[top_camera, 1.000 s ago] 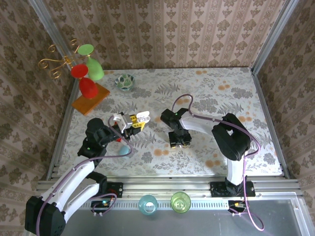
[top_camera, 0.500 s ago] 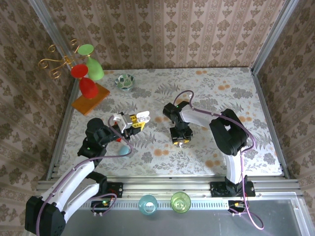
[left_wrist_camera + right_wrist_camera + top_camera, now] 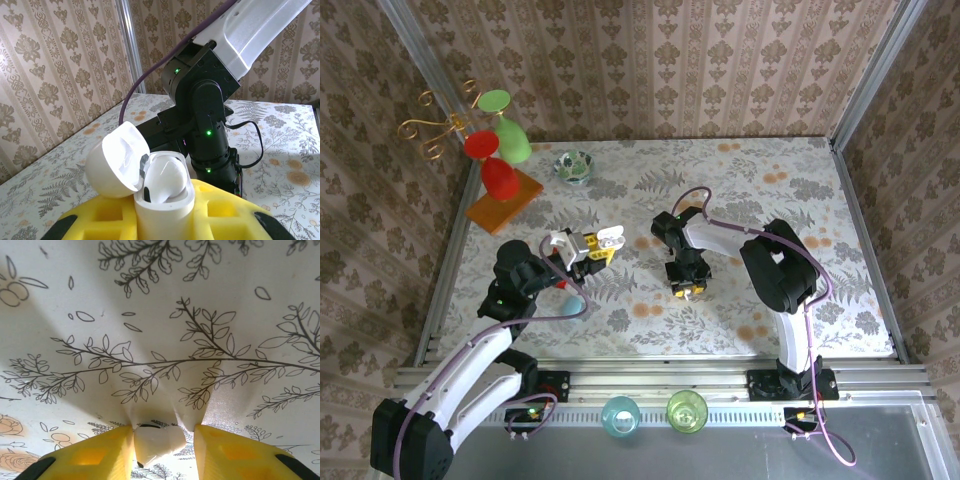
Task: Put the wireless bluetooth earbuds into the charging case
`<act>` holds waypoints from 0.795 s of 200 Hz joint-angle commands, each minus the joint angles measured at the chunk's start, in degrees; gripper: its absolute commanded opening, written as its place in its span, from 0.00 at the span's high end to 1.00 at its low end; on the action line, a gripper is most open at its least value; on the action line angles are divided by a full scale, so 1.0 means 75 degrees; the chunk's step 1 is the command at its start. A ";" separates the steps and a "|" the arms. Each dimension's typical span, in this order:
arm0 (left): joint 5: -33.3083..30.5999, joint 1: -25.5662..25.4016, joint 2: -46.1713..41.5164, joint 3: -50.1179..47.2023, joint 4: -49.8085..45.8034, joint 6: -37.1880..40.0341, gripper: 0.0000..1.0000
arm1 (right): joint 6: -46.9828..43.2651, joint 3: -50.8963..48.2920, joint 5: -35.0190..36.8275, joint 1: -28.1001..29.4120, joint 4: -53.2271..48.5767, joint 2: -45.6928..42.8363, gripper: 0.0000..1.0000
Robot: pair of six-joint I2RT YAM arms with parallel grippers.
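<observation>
Above floral tablecloth (image 3: 770,180), wallpapered walls (image 3: 650,60) around, left fingers (image 3: 100,220) pinch charging case (image 3: 165,195), right fingers (image 3: 95,460) spread around earbud (image 3: 155,440).

Bright, even light fills the overhead view, and shadows on the surface (image 3: 800,200) are soft. Under my right claw (image 3: 162,440) two broad grey shadows fan out beside a glare patch. In my left claw (image 3: 164,220) the white charging case (image 3: 165,182) gleams softly.

left tool (image 3: 607,240) clamped, right tool (image 3: 688,290) parted
</observation>
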 commanded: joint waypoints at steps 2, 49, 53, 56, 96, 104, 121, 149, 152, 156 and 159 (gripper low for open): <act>-0.0008 -0.0072 -0.0040 0.0153 0.0132 0.0072 1.00 | -0.0089 0.0128 -0.0149 -0.0035 -0.0058 0.0085 0.64; -0.0013 -0.0076 -0.0026 0.0136 0.0155 0.0058 1.00 | -0.0193 0.0116 -0.0099 -0.0037 0.0045 0.0057 0.69; -0.0009 -0.0072 -0.0030 0.0142 0.0149 0.0062 1.00 | -0.0201 0.0105 -0.0102 -0.0037 0.0054 0.0043 0.69; -0.0007 -0.0081 -0.0026 0.0142 0.0149 0.0067 1.00 | -0.0213 0.0099 -0.0097 -0.0037 0.0066 0.0028 0.69; -0.0046 -0.0072 -0.0003 0.0096 0.0203 0.0030 1.00 | -0.0241 -0.0076 0.0003 -0.0029 0.0318 -0.0351 0.71; -0.0047 -0.0073 0.0015 0.0095 0.0236 0.0026 1.00 | -0.0255 -0.0136 0.0015 -0.0042 0.0385 -0.0428 0.72; -0.0052 -0.0075 0.0056 0.0095 0.0281 0.0003 1.00 | -0.0270 -0.0271 0.0039 -0.0027 0.0600 -0.0658 0.73; -0.0049 -0.0072 0.0165 0.0052 0.0426 -0.0079 1.00 | -0.0270 -0.0648 0.0094 -0.0037 0.1149 -0.1286 0.73; -0.0052 -0.0072 0.0189 0.0039 0.0456 -0.0082 1.00 | -0.0273 -0.0681 0.0107 -0.0029 0.1216 -0.1364 0.73; -0.0048 -0.0075 0.0213 0.0027 0.0486 -0.0103 1.00 | -0.0270 -0.0734 0.0120 -0.0036 0.1293 -0.1471 0.73; -0.0047 -0.0072 0.0222 0.0011 0.0534 -0.0123 1.00 | -0.0274 -0.0774 0.0121 -0.0034 0.1369 -0.1548 0.73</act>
